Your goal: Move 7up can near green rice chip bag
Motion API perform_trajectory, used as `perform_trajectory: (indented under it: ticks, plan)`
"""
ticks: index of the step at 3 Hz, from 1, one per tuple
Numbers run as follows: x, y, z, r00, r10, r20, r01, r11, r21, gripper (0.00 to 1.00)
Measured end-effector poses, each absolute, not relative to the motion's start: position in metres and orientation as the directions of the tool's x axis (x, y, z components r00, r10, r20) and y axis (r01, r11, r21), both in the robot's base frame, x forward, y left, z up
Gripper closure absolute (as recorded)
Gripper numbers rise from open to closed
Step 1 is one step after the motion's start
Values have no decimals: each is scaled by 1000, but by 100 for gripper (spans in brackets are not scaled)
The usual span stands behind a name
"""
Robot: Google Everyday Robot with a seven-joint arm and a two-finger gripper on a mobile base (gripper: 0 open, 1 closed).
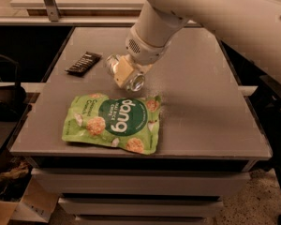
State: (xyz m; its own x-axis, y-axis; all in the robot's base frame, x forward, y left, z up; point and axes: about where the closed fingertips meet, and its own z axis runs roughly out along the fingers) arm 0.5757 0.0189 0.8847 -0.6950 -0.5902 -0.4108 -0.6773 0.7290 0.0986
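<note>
**A:** The end effector (124, 73) is clamped around the can (136, 82), which is tipped on its side over the middle of the desk (201, 102).

**B:** And the bag (114, 123)?

**A:** Flat, toward the near left corner. The can hangs just past its far edge.

**B:** So it's picked up and nearly there. Only the put-down is left?

**A:** That's my read.

**B:** Any writing?

**A:** "dang" in white on the bag. The smaller print is unreadable. I can't read anything on the can, or on the dark bar (83, 63) by the left edge.
</note>
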Motion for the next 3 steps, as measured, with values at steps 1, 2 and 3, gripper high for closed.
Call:
perform_trajectory:
  ticks: [1,2,3]
  plan:
    - [575,27,875,-667,-625,-406,-709,700,87,100]
    - [578,33,865,-667,-627,-402,-710,699,87,100]
    - [584,34,859,-679,-617,-398,-700,708,94,84]
